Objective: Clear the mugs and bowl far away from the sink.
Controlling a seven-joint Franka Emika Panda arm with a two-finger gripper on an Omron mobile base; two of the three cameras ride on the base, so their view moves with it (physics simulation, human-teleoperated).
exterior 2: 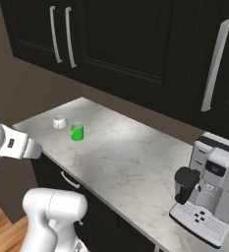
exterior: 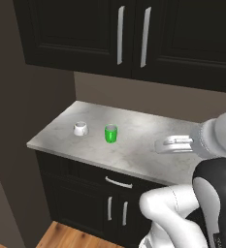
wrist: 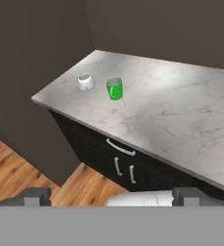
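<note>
Two mugs stand near the left end of the marble counter (exterior: pixel 134 145). The squat white mug (exterior: pixel 80 129) (exterior 2: pixel 60 121) (wrist: pixel 86 81) is nearest the corner. The green mug (exterior: pixel 110 133) (exterior 2: pixel 77 132) (wrist: pixel 115 88) stands upright just to its right, a small gap apart. My gripper (exterior: pixel 162 145) (wrist: pixel 112 197) hangs in the air over the counter's front edge, well to the right of the green mug. It is open with wide-set fingertips (wrist: pixel 36 196) and holds nothing. The bowl and the sink are out of view.
A grey coffee machine (exterior 2: pixel 209 189) stands on the counter's right part. Dark upper cabinets (exterior: pixel 134 34) hang over the counter, and a drawer (exterior: pixel 118 182) and doors sit below. A dark wall (exterior: pixel 12 121) bounds the left end, above a wooden floor (wrist: pixel 17 173).
</note>
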